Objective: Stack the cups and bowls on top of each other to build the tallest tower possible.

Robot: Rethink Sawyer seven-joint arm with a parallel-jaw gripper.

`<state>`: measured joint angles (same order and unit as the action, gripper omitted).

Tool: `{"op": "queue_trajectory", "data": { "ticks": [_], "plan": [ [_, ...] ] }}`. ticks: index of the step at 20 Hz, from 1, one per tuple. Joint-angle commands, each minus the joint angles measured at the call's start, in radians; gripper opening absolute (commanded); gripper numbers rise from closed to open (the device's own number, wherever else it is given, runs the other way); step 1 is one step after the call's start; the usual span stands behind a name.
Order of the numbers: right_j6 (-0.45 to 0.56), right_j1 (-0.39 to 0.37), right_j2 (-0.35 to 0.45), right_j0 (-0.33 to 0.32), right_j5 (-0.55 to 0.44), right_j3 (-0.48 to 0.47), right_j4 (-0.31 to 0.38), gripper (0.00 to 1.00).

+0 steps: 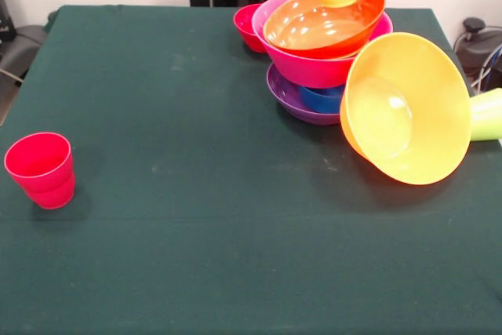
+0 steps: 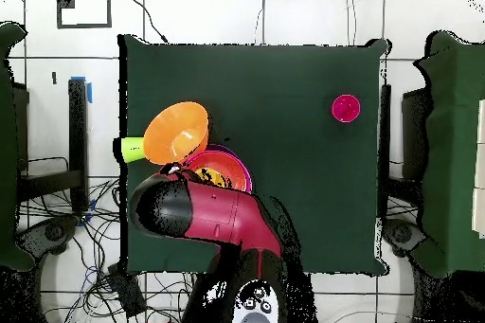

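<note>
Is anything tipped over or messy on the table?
Yes. The light orange bowl lies on its side right beside the tower, mouth facing outward, with a lime green cup behind it. The red-orange bowl on top sits tilted. The red cup stands upright, far away.

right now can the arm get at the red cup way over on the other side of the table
Probably yes. The red cup stands upright and alone on the green table, with nothing near it. The arm is over the tower, so it would have to cross the table.
</note>
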<state>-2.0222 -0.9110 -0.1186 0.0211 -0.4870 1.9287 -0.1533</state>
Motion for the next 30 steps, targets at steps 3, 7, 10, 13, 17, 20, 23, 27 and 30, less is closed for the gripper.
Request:
{"op": "queue_trajectory", "data": {
  "ticks": [3,7,10,13,17,20,23,27,30],
  "plan": [
    [-0.206,0.060,0.052,0.037,0.117,0.082,-0.037,0.00],
    [-0.190,0.058,0.052,0.035,0.103,0.091,-0.037,0.00],
    [-0.186,0.052,0.046,0.034,0.110,0.102,-0.031,0.00],
    [-0.180,0.050,0.053,0.024,0.126,0.121,-0.030,0.00],
    [-0.182,0.040,0.054,0.025,0.137,0.141,-0.033,0.00],
    [-0.186,0.039,0.054,0.028,0.151,0.152,-0.034,0.00],
    [-0.191,0.043,0.047,0.035,0.165,0.156,-0.031,0.00],
    [-0.190,0.045,0.052,0.033,0.176,0.164,-0.032,0.00],
    [-0.191,0.046,0.056,0.032,0.180,0.167,-0.037,1.00]
  ]
}}
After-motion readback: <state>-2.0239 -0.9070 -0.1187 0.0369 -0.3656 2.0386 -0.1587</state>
